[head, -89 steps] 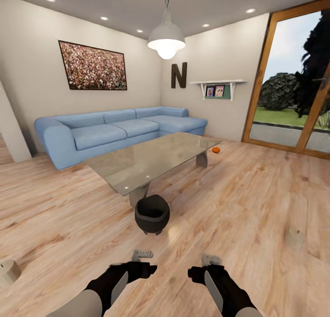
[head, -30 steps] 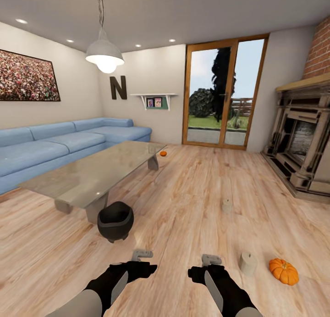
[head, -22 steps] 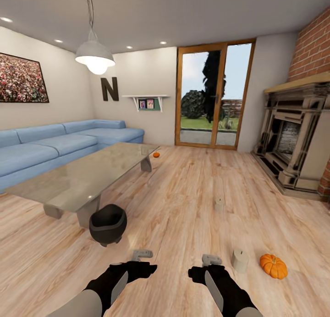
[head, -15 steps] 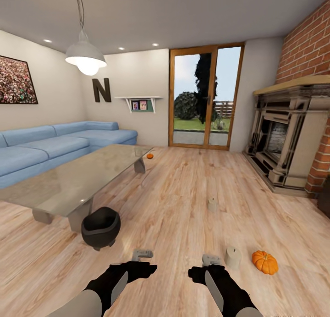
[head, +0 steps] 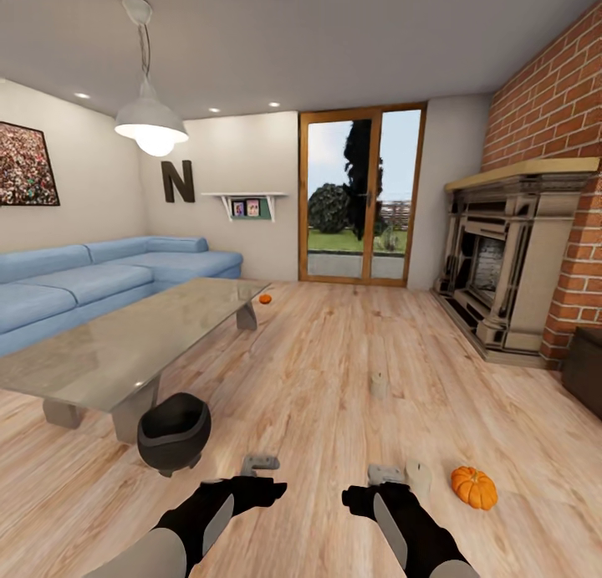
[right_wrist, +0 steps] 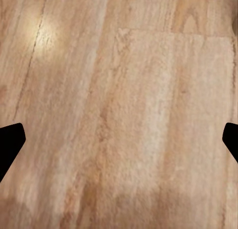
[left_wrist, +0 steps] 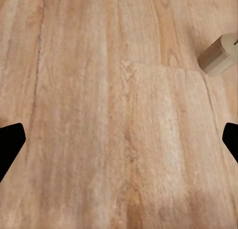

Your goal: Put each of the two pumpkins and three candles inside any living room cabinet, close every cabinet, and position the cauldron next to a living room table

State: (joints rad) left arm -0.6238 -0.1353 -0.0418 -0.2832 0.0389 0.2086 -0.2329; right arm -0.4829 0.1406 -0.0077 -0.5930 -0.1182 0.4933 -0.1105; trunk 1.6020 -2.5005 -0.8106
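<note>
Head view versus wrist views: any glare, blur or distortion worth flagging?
Head view: sharp; wide-angle stretch at edges; lit pendant lamp; table top mirrors the room. Left and right wrist views: soft, blurry floor; pale glare patch in the right one.

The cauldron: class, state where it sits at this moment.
In the head view, the cauldron stands on the wooden floor at lower left, right beside the near end of the glass-topped table.

wood floor, cauldron, two candles, two pumpkins, table
</note>
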